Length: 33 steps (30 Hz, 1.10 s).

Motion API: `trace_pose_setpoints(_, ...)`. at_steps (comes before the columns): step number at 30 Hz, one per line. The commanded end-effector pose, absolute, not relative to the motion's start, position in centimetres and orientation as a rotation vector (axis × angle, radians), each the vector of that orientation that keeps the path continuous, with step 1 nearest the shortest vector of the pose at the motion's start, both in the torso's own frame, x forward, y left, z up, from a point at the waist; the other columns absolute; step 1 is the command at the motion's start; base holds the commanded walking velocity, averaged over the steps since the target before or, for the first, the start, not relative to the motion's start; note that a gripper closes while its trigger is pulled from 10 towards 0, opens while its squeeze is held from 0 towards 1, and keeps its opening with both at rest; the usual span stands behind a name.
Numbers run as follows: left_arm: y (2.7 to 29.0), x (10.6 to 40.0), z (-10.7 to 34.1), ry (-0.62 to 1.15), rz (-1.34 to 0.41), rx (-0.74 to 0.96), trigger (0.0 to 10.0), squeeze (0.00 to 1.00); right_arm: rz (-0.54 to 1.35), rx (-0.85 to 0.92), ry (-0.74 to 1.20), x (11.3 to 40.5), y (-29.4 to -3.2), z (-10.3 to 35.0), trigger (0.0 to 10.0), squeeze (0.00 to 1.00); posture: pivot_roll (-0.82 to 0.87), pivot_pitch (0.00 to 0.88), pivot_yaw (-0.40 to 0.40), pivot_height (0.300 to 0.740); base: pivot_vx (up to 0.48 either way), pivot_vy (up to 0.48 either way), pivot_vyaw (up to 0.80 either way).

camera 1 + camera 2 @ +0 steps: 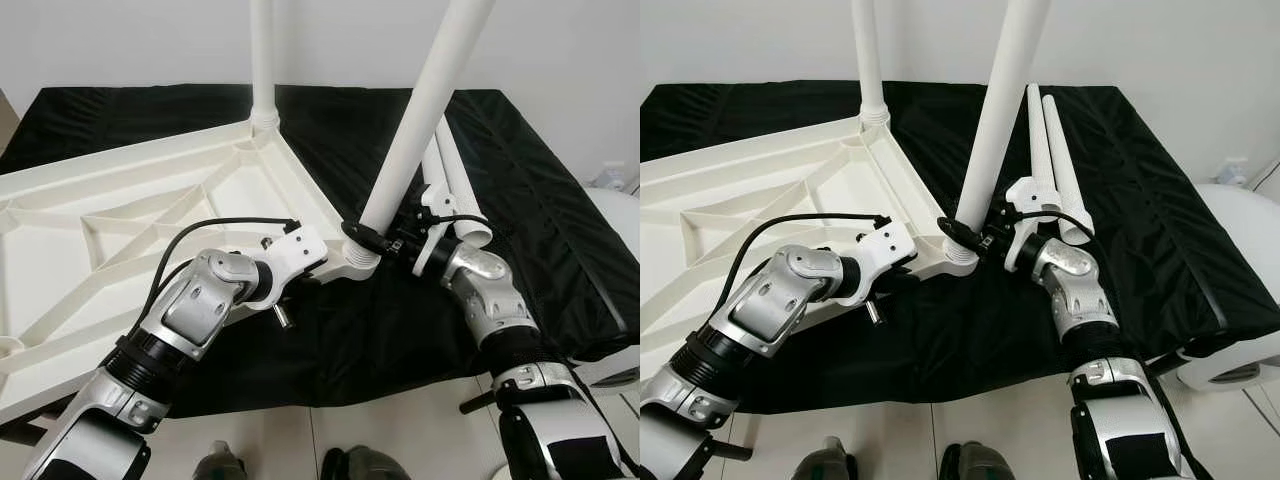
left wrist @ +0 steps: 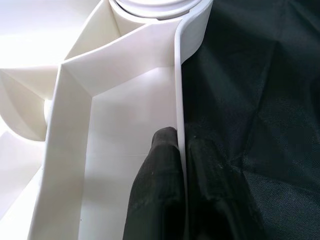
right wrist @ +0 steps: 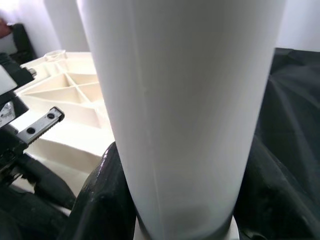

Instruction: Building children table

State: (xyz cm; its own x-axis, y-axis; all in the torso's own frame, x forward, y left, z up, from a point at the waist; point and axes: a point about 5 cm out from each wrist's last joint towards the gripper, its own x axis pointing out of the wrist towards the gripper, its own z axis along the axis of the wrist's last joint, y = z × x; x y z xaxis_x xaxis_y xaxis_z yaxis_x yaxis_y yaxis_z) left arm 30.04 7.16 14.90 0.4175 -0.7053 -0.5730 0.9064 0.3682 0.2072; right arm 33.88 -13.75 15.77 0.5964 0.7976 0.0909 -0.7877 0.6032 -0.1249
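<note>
A white ribbed tabletop (image 1: 60, 250) lies upside down on a black cloth (image 1: 560, 230). One white leg (image 1: 263, 60) stands upright in its far corner. A second leg (image 1: 420, 110) leans in the near corner socket (image 1: 360, 264). My right gripper (image 1: 375, 237) is shut around this leg just above the socket; in the right wrist view the leg (image 3: 180, 100) sits between the black fingers (image 3: 100, 195). My left gripper (image 2: 182, 145) is shut on the tabletop's thin rim (image 2: 178, 75) beside that corner, one finger on each side. Two spare legs (image 1: 455, 185) lie on the cloth behind my right arm.
The cloth covers a low platform against a white wall. A white rounded object (image 1: 612, 195) stands at the right. The robot's feet (image 1: 220, 465) rest on a pale tiled floor at the platform's near edge.
</note>
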Motion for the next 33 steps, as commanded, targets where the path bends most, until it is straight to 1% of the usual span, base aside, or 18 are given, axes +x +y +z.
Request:
trace_pose_setpoints(1, 6.9, 30.3, 16.4, 0.343, -1.042, 0.558, 10.0, 0.00, 0.915, -0.046, -0.113, 33.5, -13.3, 15.0, 10.0, 0.00, 0.02, 0.061, -0.043, 0.740, 0.000, 0.000, 0.00)
trace_pose_setpoints(19, 6.7, 30.2, 16.4, 0.337, -1.041, 0.557, 10.0, 0.00, 0.782, -0.035, -0.121, 32.5, -11.2, 14.6, 10.0, 0.00, 0.02, 0.053, -0.054, 0.740, 0.000, 0.000, 0.00)
trace_pose_setpoints(23, 6.8, 30.2, 16.4, 0.335, -1.038, 0.556, 10.0, 0.00, 0.709, -0.034, -0.118, 32.1, -10.6, 14.3, 10.0, 0.00, 0.03, 0.048, -0.062, 0.740, 0.000, 0.000, 0.00)
trace_pose_setpoints(33, 6.7, 30.1, 16.4, 0.331, -1.040, 0.560, 10.0, 0.00, 0.633, -0.023, -0.110, 31.5, -10.0, 14.0, 10.0, 0.00, 0.03, 0.040, -0.062, 0.740, 0.000, 0.000, 0.00)
